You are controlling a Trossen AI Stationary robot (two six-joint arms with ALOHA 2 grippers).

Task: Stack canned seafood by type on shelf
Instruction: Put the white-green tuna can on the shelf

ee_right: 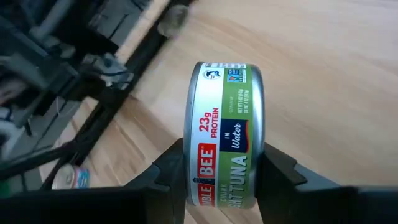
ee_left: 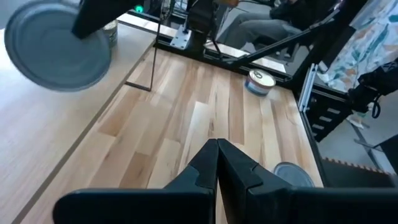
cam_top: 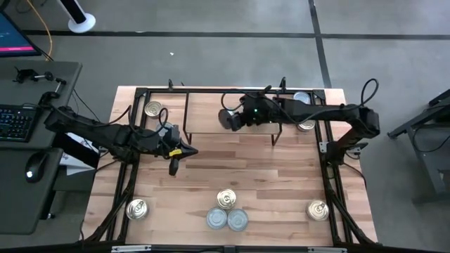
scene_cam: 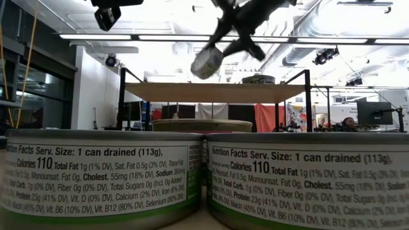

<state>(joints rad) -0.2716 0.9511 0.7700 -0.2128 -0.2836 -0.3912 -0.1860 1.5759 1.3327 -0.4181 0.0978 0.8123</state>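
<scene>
Right tool is clamped on a tuna can over the shelf, needs setting down flat next; left tool is closed, idle beside it.

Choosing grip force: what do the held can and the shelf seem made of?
The can in the right gripper looks like shiny metal with a glossy green printed label. The shelf appears to be pale, matte wood on thin black wire legs.

shelf table rear | three cans front centre | can front right
</scene>
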